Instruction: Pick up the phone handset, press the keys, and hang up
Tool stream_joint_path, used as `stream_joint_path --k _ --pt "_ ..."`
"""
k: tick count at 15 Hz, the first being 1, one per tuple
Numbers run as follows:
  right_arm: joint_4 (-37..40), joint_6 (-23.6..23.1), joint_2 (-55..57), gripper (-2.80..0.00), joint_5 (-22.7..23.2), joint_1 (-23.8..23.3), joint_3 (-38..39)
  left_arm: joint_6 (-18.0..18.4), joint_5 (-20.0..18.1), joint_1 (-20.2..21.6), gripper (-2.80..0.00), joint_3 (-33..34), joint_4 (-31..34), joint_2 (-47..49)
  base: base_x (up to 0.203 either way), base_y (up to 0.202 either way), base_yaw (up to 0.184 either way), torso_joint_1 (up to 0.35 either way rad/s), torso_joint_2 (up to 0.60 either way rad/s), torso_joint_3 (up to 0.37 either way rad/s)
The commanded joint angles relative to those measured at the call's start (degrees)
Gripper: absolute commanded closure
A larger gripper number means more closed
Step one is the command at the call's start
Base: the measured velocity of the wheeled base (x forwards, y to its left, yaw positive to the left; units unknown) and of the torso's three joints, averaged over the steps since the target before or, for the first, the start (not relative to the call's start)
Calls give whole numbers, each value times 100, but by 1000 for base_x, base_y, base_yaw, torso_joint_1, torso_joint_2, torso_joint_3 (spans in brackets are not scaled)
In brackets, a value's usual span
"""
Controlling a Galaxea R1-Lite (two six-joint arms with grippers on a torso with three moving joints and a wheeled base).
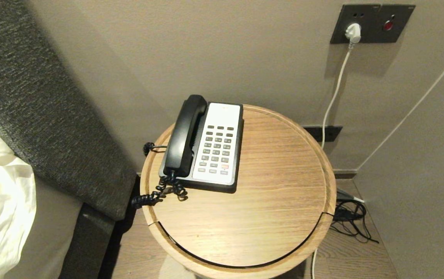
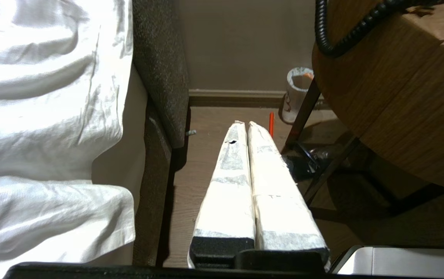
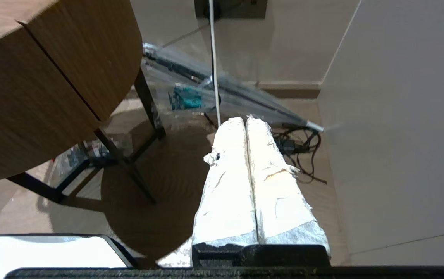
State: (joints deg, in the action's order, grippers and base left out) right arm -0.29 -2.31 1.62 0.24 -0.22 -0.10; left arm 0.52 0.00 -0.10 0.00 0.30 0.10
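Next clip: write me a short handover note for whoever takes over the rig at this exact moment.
Left gripper: shut, empty, hanging low beside the round table, pointing at the floor.
Right gripper: shut, empty, low on the table's other side, above the floor.
Neither arm shows in the head view.
Phone handset: on its cradle, along the left side of the phone base, coiled cord spilling over the table's edge.
Keypad: clear to reach.
Done: handset lifted, keys pressed, handset hung up.
Left: nothing.
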Motion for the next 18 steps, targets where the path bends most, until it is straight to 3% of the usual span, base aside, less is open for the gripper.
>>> stream_joint_path --k 1,18 --pt "-6 -16 14 0 2 4 1 0 0 1 0 0 -4 -1 0 0 0 2 4 215" --pt "-5 -17 14 0 4 -3 1 -17 0 1 0 0 -13 7 0 0 0 3 2 202"
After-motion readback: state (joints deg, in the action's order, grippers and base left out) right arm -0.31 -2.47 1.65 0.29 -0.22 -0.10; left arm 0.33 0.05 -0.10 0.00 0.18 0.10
